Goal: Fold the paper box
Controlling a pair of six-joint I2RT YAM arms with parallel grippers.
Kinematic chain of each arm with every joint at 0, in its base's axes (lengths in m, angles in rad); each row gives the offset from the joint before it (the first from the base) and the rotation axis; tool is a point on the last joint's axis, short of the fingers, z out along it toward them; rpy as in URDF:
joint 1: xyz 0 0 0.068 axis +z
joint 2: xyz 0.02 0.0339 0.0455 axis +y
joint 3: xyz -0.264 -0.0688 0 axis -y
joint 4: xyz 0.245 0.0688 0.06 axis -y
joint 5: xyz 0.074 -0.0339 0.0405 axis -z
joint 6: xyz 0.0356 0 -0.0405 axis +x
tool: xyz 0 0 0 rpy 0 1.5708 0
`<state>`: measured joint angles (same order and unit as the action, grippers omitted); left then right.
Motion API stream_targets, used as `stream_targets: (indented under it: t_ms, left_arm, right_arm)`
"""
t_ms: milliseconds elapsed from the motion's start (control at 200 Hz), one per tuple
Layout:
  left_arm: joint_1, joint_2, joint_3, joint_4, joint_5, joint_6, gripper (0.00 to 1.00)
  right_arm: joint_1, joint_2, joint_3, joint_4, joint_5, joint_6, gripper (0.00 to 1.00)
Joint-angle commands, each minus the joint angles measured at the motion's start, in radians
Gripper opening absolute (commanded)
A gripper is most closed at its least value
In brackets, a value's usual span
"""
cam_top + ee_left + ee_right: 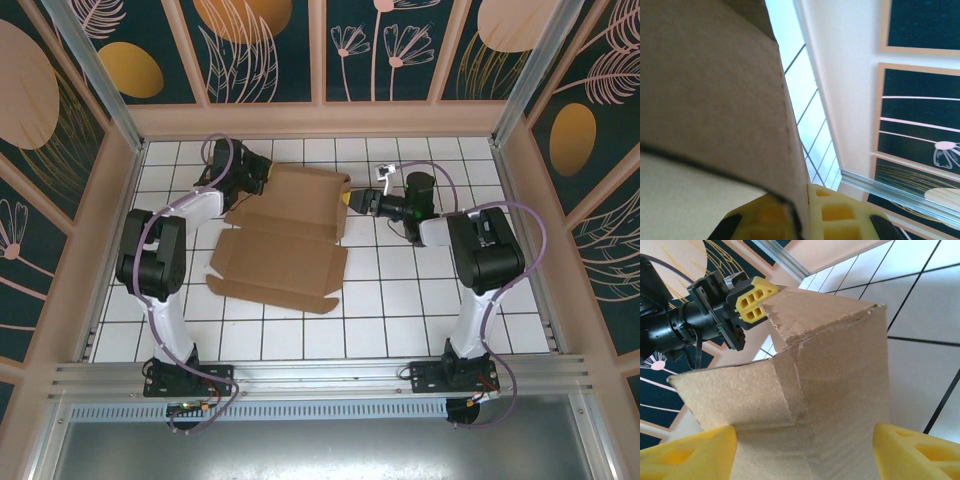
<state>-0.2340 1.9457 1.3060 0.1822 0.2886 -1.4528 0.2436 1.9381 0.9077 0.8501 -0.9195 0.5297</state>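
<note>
One far panel of the paper box (285,240) stands raised mid-table; rest flat, most folds apparently undone; left gripper (802,219) pinches its far-left edge; right gripper (349,200) jaws spread around the far-right flap.

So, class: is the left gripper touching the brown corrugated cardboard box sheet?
Touching. Left wrist view: the left gripper has the cardboard edge clamped between its yellow fingers.

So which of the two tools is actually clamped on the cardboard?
The left tool, shut on a flap of the box; the right tool is open, straddling the opposite edge.
</note>
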Motion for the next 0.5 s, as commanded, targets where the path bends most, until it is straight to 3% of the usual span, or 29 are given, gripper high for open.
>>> stream_targets:
  t_ms: [0,95,220,495]
  left_arm:
    - [0.012,0.042,0.039,-0.107,0.026,-0.023,0.0]
    - [0.024,0.075,0.088,-0.159,0.035,-0.031,0.0]
    - [0.026,0.071,0.097,-0.163,0.023,-0.032,0.0]
    - [0.028,0.035,0.049,-0.091,0.028,-0.056,0.0]
  right_arm:
    - [0.0,0.022,0.009,0.049,-0.041,0.041,0.71]
    - [0.002,0.021,0.037,-0.03,-0.012,0.02,0.69]
    - [0.029,0.016,0.13,-0.303,0.082,-0.095,0.65]
    - [0.162,0.034,0.253,-0.65,0.46,-0.266,0.67]
